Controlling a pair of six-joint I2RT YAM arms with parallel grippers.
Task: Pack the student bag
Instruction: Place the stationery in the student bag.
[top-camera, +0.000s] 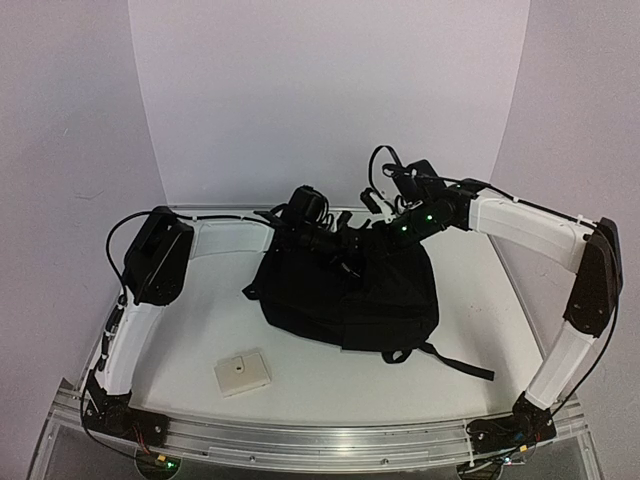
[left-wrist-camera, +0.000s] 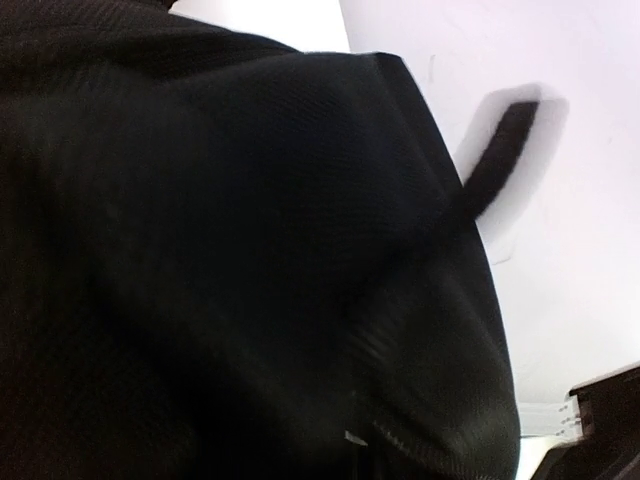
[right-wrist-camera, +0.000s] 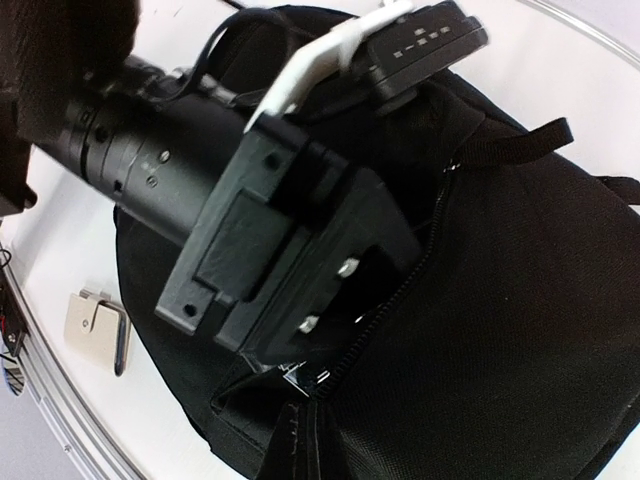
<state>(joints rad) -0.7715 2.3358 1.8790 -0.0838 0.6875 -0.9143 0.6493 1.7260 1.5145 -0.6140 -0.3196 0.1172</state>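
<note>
Student bag (top-camera: 350, 300) fills left view; notepad (top-camera: 242, 372), perhaps, nearby

You have a white table (top-camera: 200, 330) with rounded far corners and a raised edge, closed along its near side by an aluminium rail (top-camera: 320, 440). Two things lie on it. The student bag (top-camera: 350, 290) sits on the far middle of the surface, slumped black fabric, with one long strap (top-camera: 462, 364) trailing flat towards your near right. Well apart from it, near left of centre, lies a small cream square item (top-camera: 241, 372); the right wrist view shows a dark bar along one of its sides.
</note>
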